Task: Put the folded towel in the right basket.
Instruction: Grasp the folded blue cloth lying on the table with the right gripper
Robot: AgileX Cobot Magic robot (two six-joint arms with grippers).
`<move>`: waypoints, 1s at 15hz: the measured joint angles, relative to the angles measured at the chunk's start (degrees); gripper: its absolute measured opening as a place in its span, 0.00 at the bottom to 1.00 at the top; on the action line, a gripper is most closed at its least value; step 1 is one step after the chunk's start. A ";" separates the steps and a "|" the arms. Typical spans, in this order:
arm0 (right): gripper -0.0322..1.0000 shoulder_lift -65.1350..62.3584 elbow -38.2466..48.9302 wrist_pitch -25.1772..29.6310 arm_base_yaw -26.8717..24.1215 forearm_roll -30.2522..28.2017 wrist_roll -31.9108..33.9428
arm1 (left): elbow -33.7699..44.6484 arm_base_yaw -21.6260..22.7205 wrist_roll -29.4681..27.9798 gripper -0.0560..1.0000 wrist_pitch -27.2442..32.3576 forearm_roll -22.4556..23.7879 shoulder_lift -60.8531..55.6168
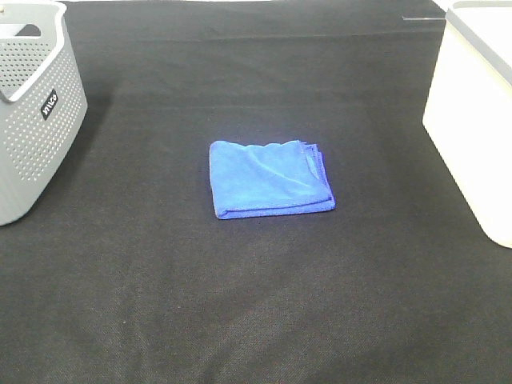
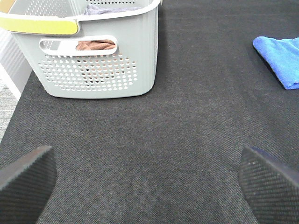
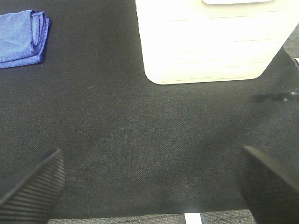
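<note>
A folded blue towel (image 1: 270, 178) lies flat in the middle of the black table. It also shows in the left wrist view (image 2: 280, 58) and in the right wrist view (image 3: 21, 39). The white right basket (image 1: 476, 112) stands at the right edge; the right wrist view shows its wall (image 3: 210, 42). My left gripper (image 2: 147, 182) is open and empty above bare cloth, away from the towel. My right gripper (image 3: 149, 186) is open and empty, near the white basket and away from the towel. Neither gripper shows in the exterior view.
A grey perforated basket (image 1: 32, 104) stands at the left edge; in the left wrist view (image 2: 98, 56) it holds some cloth. The black cloth (image 1: 256, 304) covers the table. The table's edge shows in the right wrist view (image 3: 187, 218).
</note>
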 joint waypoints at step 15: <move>0.96 0.00 0.00 0.00 0.00 0.06 0.00 | 0.00 0.00 0.00 0.99 0.00 -0.57 0.00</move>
